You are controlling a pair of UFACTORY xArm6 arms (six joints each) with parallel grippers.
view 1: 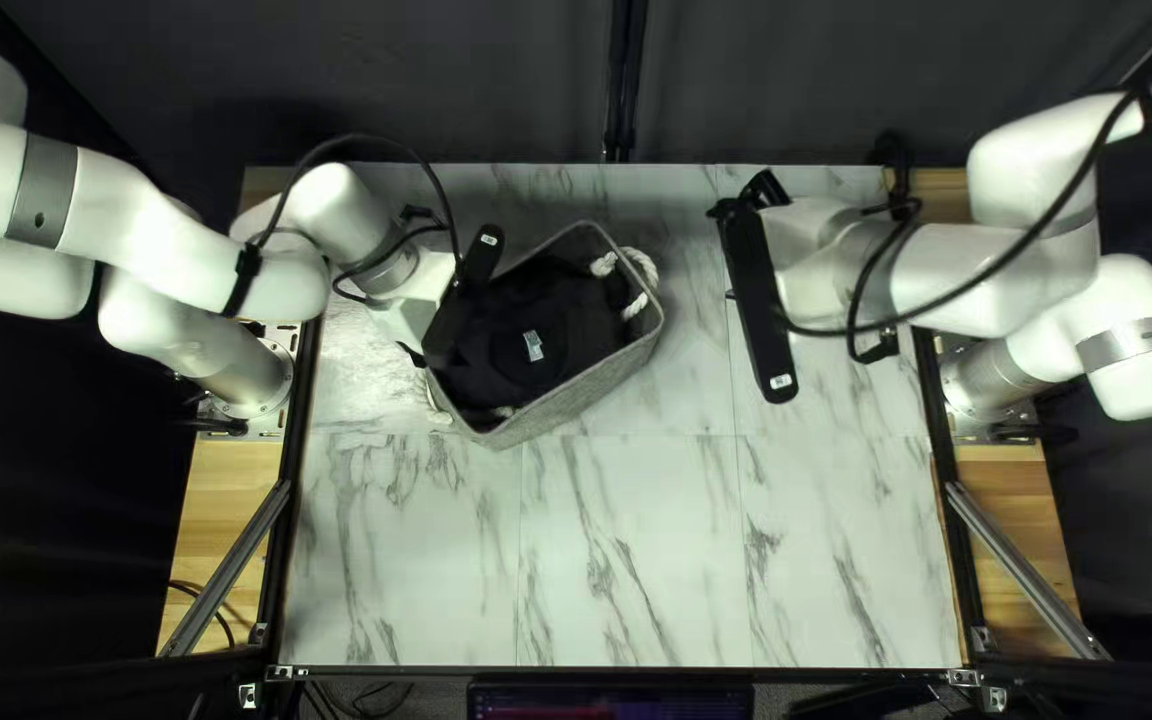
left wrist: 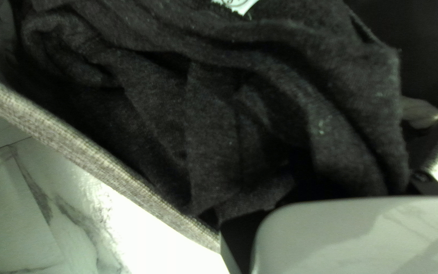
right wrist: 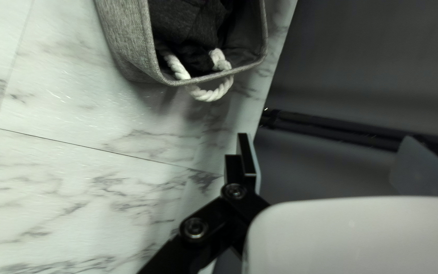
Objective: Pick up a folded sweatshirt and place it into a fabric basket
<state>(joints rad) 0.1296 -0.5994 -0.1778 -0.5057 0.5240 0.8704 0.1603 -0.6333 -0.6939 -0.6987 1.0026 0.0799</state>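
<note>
Clearly, in the top left view, the dark sweatshirt [view 1: 563, 300] is seen inside the grey fabric basket [view 1: 583, 396], its small pale label [view 1: 534, 346] facing up. The basket is set aslant on the marbled table [view 1: 630, 560], toward the far edge, with a rope handle [view 1: 640, 278] at its right end and another bit of rope [view 1: 439, 408] at its lower left corner. The left gripper [view 1: 411, 318] is held at the basket's left side, while the right gripper [view 1: 750, 198] is held above the table, well apart from the basket

In the left wrist view, the sweatshirt is shown close up, lying in loose folds within the basket's rim. Whether the left gripper is open or closed cannot be told, as its tips are hidden

In the right wrist view, the right gripper [right wrist: 328, 152] is seen standing open, its two fingers [right wrist: 246, 155] spread with nothing gripped. Ahead of it, the basket's end is shown, the rope handle looped over the rim and dark cloth lying inside
</note>
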